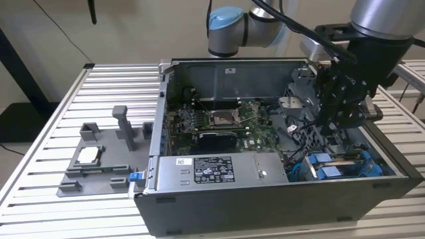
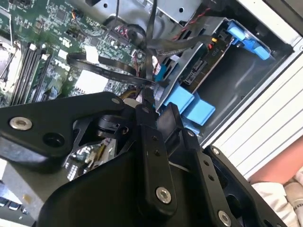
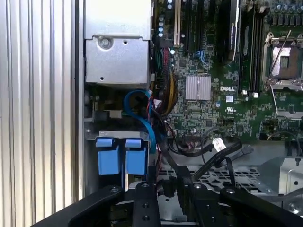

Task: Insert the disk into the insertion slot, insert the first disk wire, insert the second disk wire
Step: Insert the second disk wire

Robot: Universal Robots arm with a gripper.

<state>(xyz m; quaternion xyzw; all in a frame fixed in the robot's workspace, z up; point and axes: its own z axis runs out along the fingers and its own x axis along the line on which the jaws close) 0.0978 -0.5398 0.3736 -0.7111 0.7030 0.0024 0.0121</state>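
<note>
gripper (image 3: 164, 183) sits among the black cables (image 3: 204, 151), right by the disk (image 3: 120, 160) in the insertion slot (image 3: 113, 135). can't tell if jaws pinch anything.

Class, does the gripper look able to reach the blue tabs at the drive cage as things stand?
Probably yes: the gripper hangs inside the open case, near the blue tabs, though black cables cross close by.
</note>
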